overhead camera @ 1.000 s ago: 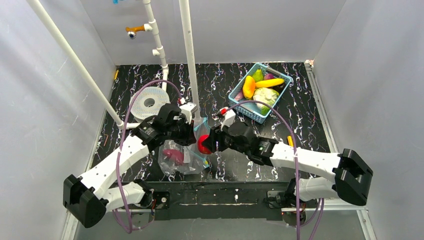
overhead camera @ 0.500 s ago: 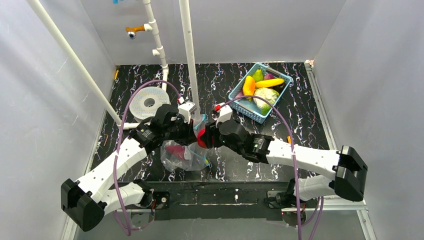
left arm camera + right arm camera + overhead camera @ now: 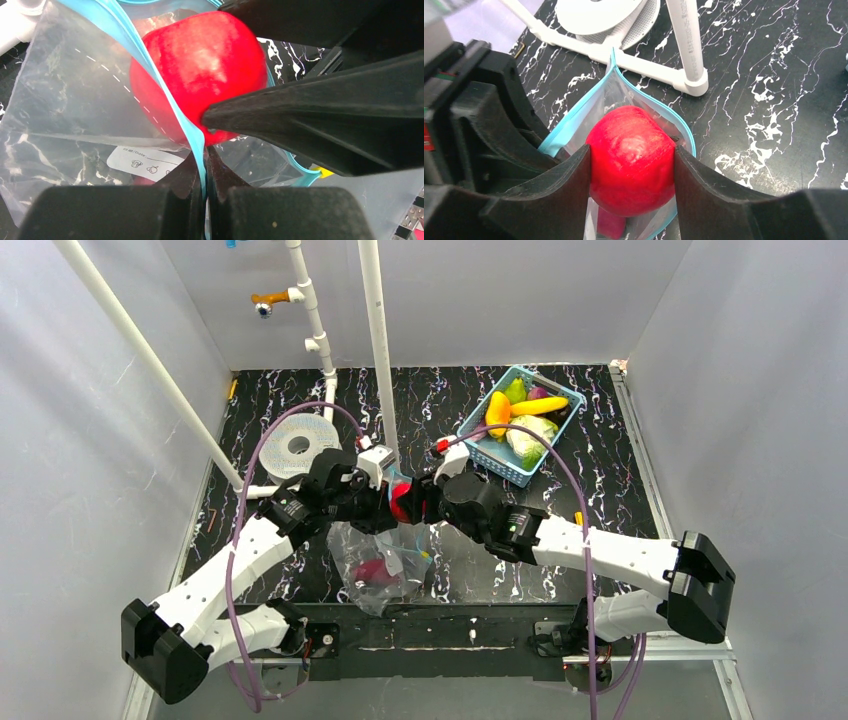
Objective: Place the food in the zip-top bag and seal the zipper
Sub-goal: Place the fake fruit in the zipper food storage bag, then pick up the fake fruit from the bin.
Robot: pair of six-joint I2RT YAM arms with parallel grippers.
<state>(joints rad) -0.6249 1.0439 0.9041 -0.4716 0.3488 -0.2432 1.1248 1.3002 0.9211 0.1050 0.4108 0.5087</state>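
At the bag mouth — right gripper (image 3: pixel 631 152) clamps the red apple (image 3: pixel 200 65), half inside the zip-top bag (image 3: pixel 400 552); left gripper (image 3: pixel 206 165) pinches the zipper (image 3: pixel 187 127). Apple likely rigid, slippery — grip its widest sides. Film flimsy.

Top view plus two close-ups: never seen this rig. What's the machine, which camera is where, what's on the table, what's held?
Two robot arms bolted at the near edge of the table. The wide picture looks down from above and behind; each close-up is a wrist camera. The left tool pinches the zipper strip of a clear zip-top bag, holding its mouth up. The right tool grips a red apple at that mouth. A magenta piece lies in the bag. Further back: a blue basket of toy produce and a white spool.
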